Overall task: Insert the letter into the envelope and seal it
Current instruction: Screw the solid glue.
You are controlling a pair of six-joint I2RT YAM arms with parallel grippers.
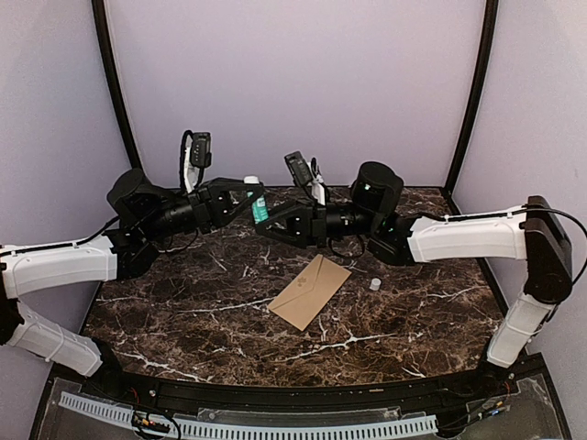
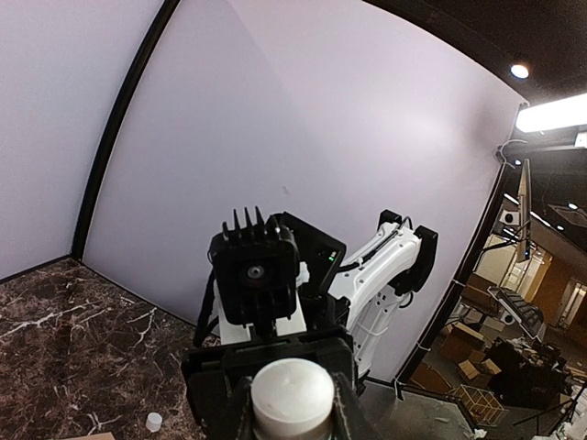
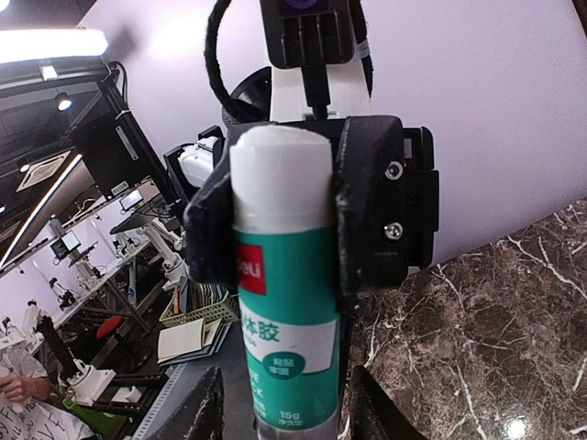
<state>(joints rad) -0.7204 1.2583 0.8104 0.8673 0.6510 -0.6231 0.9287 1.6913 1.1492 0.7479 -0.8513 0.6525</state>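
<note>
Left end effector (image 1: pixel 255 195), raised high over the far side of the table (image 1: pixel 183 321), holds a glue stick (image 3: pixel 284 302) clamped narrowly near its white upper end. The stick stands upright, green and white, with a printed label. Right end effector (image 3: pixel 289 417) faces it from the right, and its two fingers straddle the lower part of the stick. A sliver of gap shows on each side, so it is partly open and not gripping.

The envelope (image 1: pixel 310 291), plain tan paper, lies flat and slanted on the dark marble table, near the middle and well below both arms. Neither arm touches it. No letter is visible anywhere, so it is probably already inside. Whether the flap is folded down I cannot tell from above. A small white cylinder (image 1: pixel 375 285), perhaps a cap, stands just to the right of the envelope.

The step in hand looks like readying the glue for sealing, with the stick shared between the two arms. Next, the right fingers need to close squarely on the lower barrel. One arm then has to carry the stick down to the envelope's flap without tilting it or letting it slip.
</note>
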